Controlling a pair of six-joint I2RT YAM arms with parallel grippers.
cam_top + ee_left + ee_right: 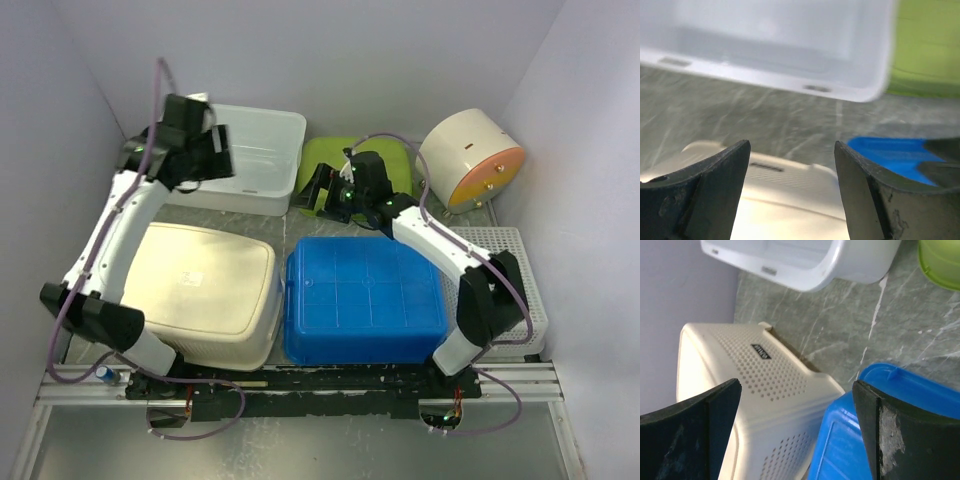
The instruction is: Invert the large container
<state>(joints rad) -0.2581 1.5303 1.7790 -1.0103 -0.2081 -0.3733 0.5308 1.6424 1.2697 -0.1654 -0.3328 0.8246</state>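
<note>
The large container (205, 290), a cream basket, sits bottom up on the near left of the surface (850, 325), its flat base facing the ceiling. Tight against its right side lies a blue bin (365, 300), also bottom up. Behind them an upright white tub (255, 155) shows only its own bare walls and floor, and a green container (325, 152) stands to its right, its inside hidden. That makes four containers, plus one round cream-and-orange drum (470, 155) lying on its side at the back right and one white perforated tray (525, 250) under the right arm. The right wrist view picks up the basket's dotted side wall and a small dark label, which the top view misses. The left end effector (790, 150) hangs over the tub's near rim, fingers spread and holding nothing. The right end effector (797, 385) hovers behind the blue bin, likewise gaping.
</note>
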